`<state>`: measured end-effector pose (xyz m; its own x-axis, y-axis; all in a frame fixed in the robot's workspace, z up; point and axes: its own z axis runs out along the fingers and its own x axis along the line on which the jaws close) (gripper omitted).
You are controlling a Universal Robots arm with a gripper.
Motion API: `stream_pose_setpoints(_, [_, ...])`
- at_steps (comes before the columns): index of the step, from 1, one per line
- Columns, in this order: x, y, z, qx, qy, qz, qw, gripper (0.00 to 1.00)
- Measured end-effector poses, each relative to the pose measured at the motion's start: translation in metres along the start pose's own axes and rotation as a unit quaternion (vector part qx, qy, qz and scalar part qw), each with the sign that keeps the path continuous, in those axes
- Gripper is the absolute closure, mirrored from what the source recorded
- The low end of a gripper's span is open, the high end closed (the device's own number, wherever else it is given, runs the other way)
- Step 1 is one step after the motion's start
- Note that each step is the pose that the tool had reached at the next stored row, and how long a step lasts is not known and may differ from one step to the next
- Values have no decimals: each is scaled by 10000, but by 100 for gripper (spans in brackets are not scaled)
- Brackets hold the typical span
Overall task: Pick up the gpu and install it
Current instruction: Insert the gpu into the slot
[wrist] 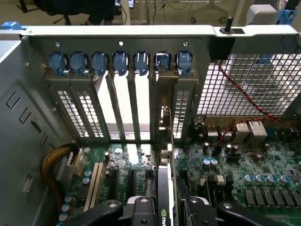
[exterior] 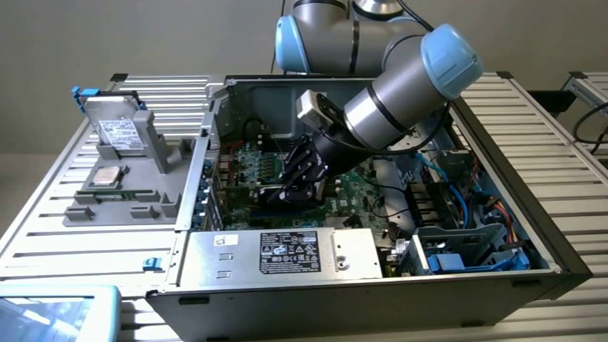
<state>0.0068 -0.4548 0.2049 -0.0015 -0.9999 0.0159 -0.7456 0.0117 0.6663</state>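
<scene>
**Card held on edge over the motherboard slots**

The gripper (exterior: 302,187) was seen low inside the open computer case (exterior: 532,214), over the green motherboard (exterior: 357,187). In the wrist view its fingers (wrist: 141,209) were closed part-way on the gpu (wrist: 163,197), which was held on edge between them; its silver bracket (wrist: 163,120) reached up against the row of rear expansion slots, beneath the blue retaining clips (wrist: 120,62). Whether the card's lower edge had entered a slot could not be told.

The gpu was judged to be light and stiff but fragile: a thin circuit board carrying small soldered parts and a fan block. A hold across the flat faces near the top edge, as was seen here, was judged the safest, with the contact edge and the bracket left free. Bare board was judged fairly slippery between hard fingers, so a tilt under any pressing force was considered a risk, as was bending if force were applied off-centre.
</scene>
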Motion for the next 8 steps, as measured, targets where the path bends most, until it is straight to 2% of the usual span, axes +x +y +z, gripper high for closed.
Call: stream_pose_setpoints(8, [0, -10, -8, 3, 1, -9, 10000, 72])
